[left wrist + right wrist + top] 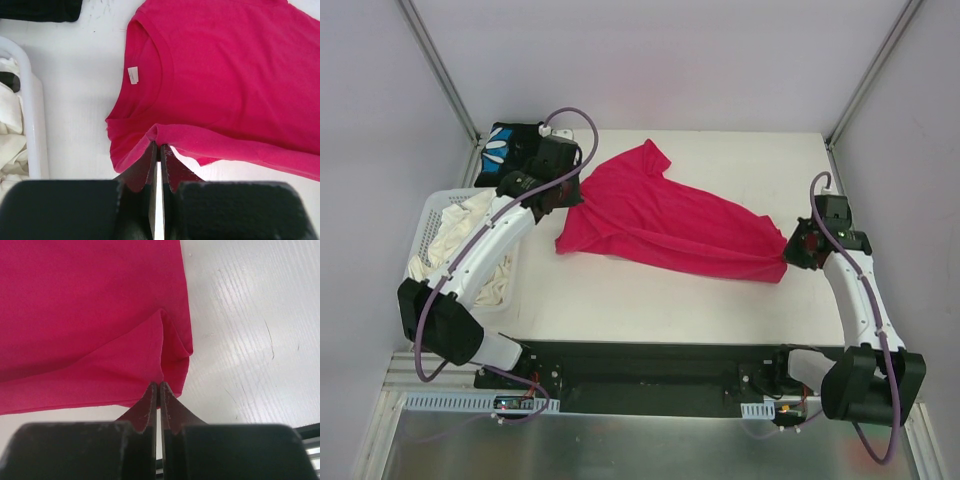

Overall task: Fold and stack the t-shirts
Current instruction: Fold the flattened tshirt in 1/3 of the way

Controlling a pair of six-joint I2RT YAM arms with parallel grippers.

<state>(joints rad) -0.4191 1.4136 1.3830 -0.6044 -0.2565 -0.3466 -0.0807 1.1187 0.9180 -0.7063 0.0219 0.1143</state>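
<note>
A pink t-shirt (665, 218) lies spread across the middle of the white table, stretched from back left to right. My left gripper (567, 196) is shut on its shoulder edge beside the collar (159, 145); the collar and its white label (133, 75) show in the left wrist view. My right gripper (790, 252) is shut on the shirt's bottom hem corner (160, 383) at the right. A dark folded t-shirt with blue print (505, 150) lies at the back left corner.
A white basket (432, 222) holding cream t-shirts (455, 232) stands at the table's left edge, under my left arm. Its rim (30, 100) shows in the left wrist view. Metal frame posts rise at the back corners.
</note>
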